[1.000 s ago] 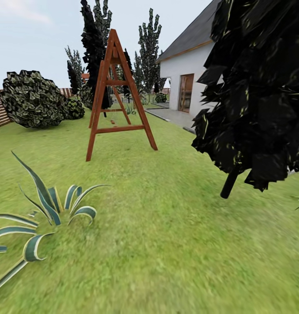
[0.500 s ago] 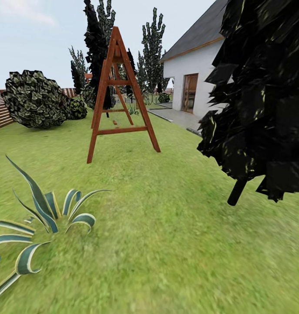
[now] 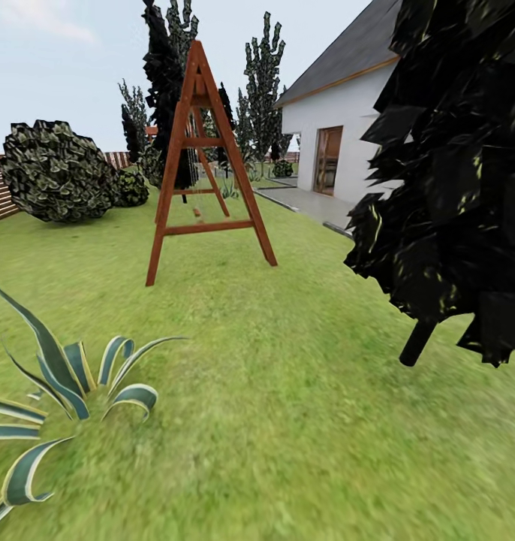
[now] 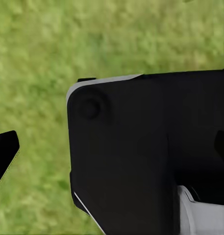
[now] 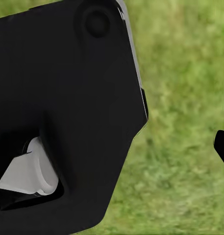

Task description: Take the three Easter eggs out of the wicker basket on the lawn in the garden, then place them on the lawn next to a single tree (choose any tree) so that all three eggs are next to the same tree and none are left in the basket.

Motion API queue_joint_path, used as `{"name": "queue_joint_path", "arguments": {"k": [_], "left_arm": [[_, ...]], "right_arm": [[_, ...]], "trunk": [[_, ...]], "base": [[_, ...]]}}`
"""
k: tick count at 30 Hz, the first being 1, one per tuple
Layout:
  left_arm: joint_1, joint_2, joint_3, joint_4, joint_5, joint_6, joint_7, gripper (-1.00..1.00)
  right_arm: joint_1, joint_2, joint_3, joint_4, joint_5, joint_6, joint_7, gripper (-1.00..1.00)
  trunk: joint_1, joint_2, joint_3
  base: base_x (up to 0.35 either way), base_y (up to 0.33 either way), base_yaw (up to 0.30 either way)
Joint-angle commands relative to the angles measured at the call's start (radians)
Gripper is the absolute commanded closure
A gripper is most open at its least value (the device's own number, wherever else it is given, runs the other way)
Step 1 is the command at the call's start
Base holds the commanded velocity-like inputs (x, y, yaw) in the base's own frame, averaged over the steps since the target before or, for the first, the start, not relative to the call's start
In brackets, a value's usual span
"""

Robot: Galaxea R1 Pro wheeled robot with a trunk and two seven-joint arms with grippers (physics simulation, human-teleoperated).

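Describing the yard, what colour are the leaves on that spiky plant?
Green with pale cream edges on the spiky plant, clearest in the head view.

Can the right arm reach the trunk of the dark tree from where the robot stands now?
Probably not. The tree trunk stands some way ahead across open lawn, with nothing blocking it, and no arm is seen extended toward it in the head view.

I saw a matt, rough lawn [image 3: 287, 421], a reddish wooden frame [image 3: 205, 180] with a smooth finish, white matt house walls [image 3: 347, 128], and glossy striped plant leaves [image 3: 55, 383].
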Motion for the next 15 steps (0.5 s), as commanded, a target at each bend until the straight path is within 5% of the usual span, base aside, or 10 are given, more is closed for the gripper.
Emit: {"name": "queue_joint_path", "arguments": {"k": [1, 15], "left_arm": [[-0.001, 0.0, -0.005, 0.001, -0.001, -0.003, 0.001, -1.0], [-0.001, 0.0, -0.005, 0.001, -0.001, -0.003, 0.001, -1.0]], "right_arm": [[0.0, 0.0, -0.003, 0.0, 0.0, -0.003, 0.0, -1.0], [0.0, 0.0, -0.003, 0.0, 0.0, -0.003, 0.0, -1.0]], "trunk": [[0.001, -0.002, -0.002], [0.001, -0.002, -0.002]], "base": [[0.339, 0.0, 0.0], [0.339, 0.0, 0.0]]}}
